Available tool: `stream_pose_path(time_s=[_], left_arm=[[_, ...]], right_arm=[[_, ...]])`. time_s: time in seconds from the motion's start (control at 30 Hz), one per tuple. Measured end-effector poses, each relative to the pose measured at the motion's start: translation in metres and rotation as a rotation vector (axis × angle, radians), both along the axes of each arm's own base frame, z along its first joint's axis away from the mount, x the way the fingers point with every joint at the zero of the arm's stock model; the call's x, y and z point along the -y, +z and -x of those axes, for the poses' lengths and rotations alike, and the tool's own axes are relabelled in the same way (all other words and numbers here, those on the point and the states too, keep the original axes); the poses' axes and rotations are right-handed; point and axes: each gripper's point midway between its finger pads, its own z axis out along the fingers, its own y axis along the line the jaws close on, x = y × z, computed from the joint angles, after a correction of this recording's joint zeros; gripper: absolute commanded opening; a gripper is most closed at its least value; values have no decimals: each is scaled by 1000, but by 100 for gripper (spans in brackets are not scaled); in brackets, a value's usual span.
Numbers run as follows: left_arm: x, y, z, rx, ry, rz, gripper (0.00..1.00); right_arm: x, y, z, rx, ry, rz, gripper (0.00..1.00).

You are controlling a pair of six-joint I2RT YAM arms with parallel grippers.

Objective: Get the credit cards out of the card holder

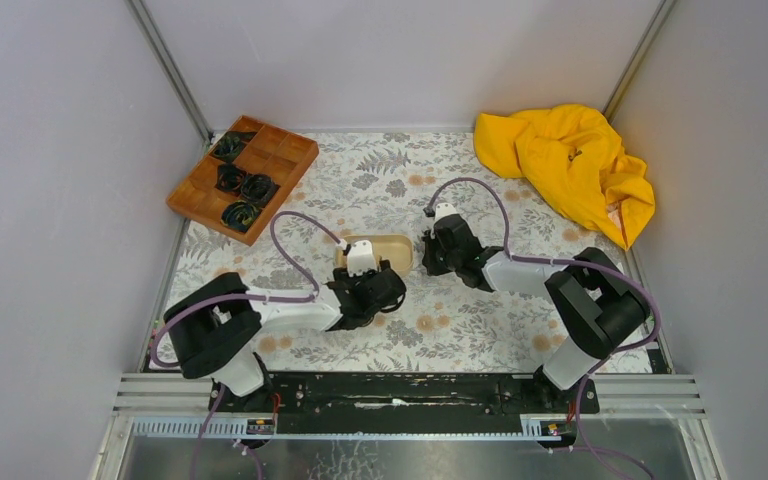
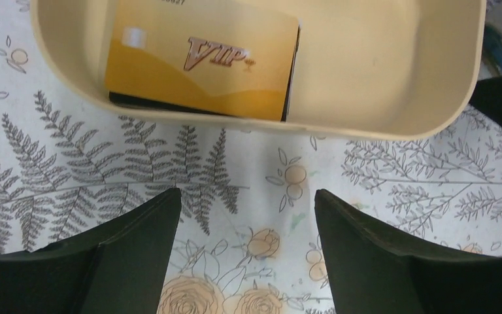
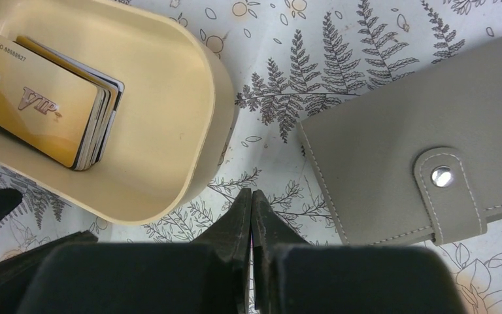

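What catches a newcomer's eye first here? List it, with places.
The crumpled yellow cloth in the far right corner stands out most. Next, the gold VIP card topping the card stack in the beige tray, mid-scene. Beside the tray lies the grey card holder, snapped shut.

The card holder [image 3: 392, 144] is cut off by the right edge of the right wrist view. Of the credit cards [image 3: 46, 104], all but the top one are hidden, save for their edges. The dark coils [image 1: 258, 187] in the brown tray [image 1: 285, 150] are too small to be identified.
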Motion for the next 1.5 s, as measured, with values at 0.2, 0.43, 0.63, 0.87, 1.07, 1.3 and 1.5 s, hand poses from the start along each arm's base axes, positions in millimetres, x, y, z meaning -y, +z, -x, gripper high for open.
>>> stream_pose_path(time_s=[0.2,0.43,0.63,0.87,1.07,1.3,1.5], left_arm=[[-5,3,-21,8,32,-15,83],[-17,-3,-37,-5,61,-37,83],[-12,-4,-49,-4,64,-43,83],[-14,-4,-66,1,88,-28,83],[-27,-3,-80,10,119,-21,86],[-29,-2,-80,13,93,-50,88],[-5,22,-57,81,6,-40,100]], right_arm=[[-1,-2,2,-5,17,6,4],[-4,-1,3,-10,28,6,4],[-11,-4,-4,-16,31,9,5],[-18,-14,-7,-41,39,20,2],[-10,-5,-10,-5,7,40,12],[15,29,-21,132,-109,62,61],[49,33,-35,202,-260,185,58]])
